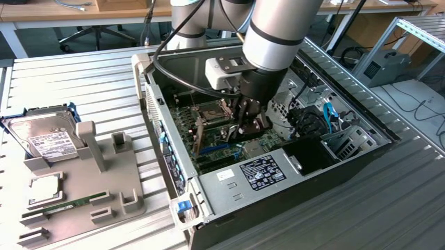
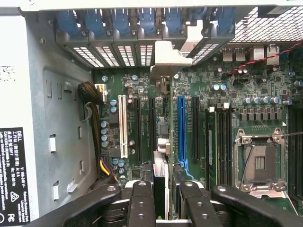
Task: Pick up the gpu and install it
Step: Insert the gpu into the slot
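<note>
On the exterior view's left, a drive [image 1: 47, 141] rests in a grey holder [image 1: 104, 187] on the desk [image 1: 83, 67]. In the open case [image 1: 278, 172], the end effector [image 2: 163, 198] is clamped on the gpu [image 2: 161, 161], edge-on above the motherboard [image 2: 208, 94] slots.

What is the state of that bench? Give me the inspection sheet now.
Surface: ribbed metal table, carrying an open computer case.
Job's things: gpu edge-on over the motherboard slots, beside the blue slot, not seated.
Clutter: grey holder with hard drive, memory stick and a square chip.
Grippers: gripper inside the case, shut on the gpu.
Cables: black cable looping off the arm; blue cable inside the case.
Surroundings: office chair, desks behind.
</note>
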{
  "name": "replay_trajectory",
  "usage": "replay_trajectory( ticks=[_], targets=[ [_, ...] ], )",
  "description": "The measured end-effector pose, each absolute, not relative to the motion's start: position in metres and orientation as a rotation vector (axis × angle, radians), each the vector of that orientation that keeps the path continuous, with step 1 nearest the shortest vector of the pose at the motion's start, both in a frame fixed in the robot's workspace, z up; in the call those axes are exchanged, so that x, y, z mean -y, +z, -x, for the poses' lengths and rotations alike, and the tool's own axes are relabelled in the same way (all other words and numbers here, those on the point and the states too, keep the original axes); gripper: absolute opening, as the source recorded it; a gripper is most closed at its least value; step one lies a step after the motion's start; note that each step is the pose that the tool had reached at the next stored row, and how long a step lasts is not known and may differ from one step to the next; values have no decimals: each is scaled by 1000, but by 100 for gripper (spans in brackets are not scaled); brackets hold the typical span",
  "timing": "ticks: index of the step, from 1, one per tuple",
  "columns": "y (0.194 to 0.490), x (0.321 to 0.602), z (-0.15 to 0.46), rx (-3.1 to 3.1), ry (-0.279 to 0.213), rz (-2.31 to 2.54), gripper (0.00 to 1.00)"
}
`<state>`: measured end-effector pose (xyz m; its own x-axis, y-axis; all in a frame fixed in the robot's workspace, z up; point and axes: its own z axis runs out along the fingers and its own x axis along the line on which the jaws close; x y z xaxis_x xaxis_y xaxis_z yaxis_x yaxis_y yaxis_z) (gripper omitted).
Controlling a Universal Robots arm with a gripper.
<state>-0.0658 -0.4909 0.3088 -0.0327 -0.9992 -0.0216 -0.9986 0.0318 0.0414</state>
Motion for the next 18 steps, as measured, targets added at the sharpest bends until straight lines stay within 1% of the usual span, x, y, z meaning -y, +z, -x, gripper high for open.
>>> replay_trajectory(
  ticks=[18],
  targets=[
    [306, 491, 70, 2247, -70, -2176, 26]
  ],
)
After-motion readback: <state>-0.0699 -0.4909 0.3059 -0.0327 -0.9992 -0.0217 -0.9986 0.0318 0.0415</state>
